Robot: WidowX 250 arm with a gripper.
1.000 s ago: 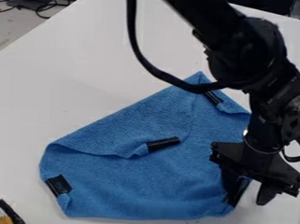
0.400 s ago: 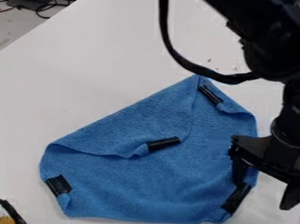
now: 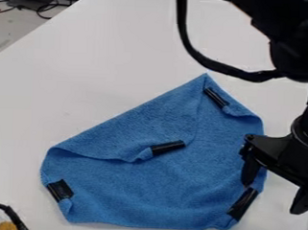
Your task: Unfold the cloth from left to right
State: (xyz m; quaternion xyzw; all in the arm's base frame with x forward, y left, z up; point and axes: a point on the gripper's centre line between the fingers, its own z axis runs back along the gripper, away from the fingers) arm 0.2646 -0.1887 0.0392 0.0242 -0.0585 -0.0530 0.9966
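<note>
Camera view: your black two-finger pincer point(image 3: 272, 195) hung spread at the right edge of the folded blue cloth point(image 3: 179, 194) on the white desk point(image 3: 87, 85); the flap's black-wrapped corner point(image 3: 168, 147) lay up-left of it.

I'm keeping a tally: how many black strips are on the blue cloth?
4: one strip near the top of the cloth, one at the flap's tip, one lower left, one lower right by the gripper. The fold may hide more.

Cloth point(image 3: 121, 192) is coloured solid blue; strips point(image 3: 167, 147) on it are black. Surface point(image 3: 74, 84) is finished plain white. Claw point(image 3: 272, 198) and arm point(image 3: 297, 51) are finished black. Yellow-orange is seen on lower-left object point(image 3: 7, 226).
</note>
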